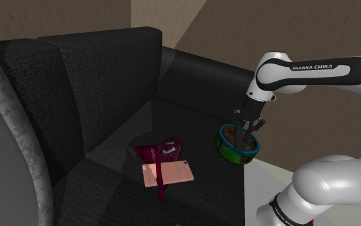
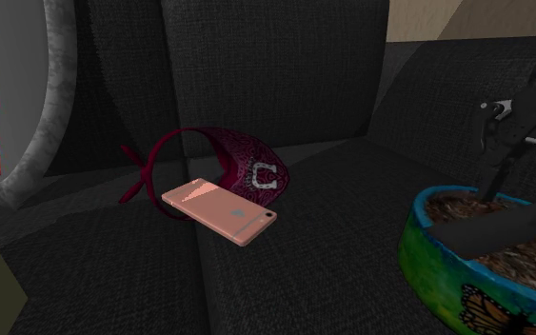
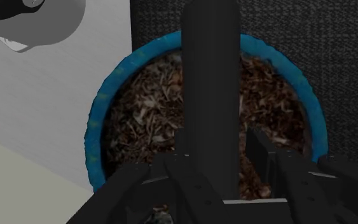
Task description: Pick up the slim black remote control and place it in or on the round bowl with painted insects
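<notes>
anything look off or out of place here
The black remote juts past the rim of the blue-rimmed bowl instead of lying inside it, with the gripper just above. The bowl is full of brown chips, odd on a sofa seat. The pink phone rests partly on a maroon cloth.

A dark fabric sofa (image 1: 76,83) carries everything, its seat (image 2: 332,238) made of cushions with a seam between them and a tall backrest behind. Near the middle of the seat lies a crumpled maroon patterned cloth (image 1: 164,150), one thin strip of it trailing toward the front edge. A pink phone (image 1: 167,173) lies flat, partly on that cloth. Well apart from both, at the seat's front edge, stands a round bowl (image 1: 232,154) with a blue rim, a green wall with a painted butterfly, and brown shreds inside.
</notes>
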{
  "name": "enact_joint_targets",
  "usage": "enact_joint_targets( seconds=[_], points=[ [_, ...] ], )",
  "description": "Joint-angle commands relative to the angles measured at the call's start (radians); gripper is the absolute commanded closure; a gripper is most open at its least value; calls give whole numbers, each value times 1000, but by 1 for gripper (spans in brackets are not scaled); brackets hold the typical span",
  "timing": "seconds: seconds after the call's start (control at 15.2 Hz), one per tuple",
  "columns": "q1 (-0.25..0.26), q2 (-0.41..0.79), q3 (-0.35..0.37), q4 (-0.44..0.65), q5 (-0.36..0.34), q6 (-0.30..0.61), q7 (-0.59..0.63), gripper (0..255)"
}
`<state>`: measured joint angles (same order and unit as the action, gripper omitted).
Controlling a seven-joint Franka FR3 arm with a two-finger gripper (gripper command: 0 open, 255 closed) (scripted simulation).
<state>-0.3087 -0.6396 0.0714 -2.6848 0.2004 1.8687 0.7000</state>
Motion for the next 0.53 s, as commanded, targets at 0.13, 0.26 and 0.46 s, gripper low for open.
enact_joint_targets(
  seconds=[0.13, 0.26, 0.46],
  points=[
    [0, 0, 0, 0, 0, 0, 0, 0],
    [0, 0, 0, 0, 0, 0, 0, 0],
    [-10, -6, -15, 96, -18, -103, 3, 0]
  ],
)
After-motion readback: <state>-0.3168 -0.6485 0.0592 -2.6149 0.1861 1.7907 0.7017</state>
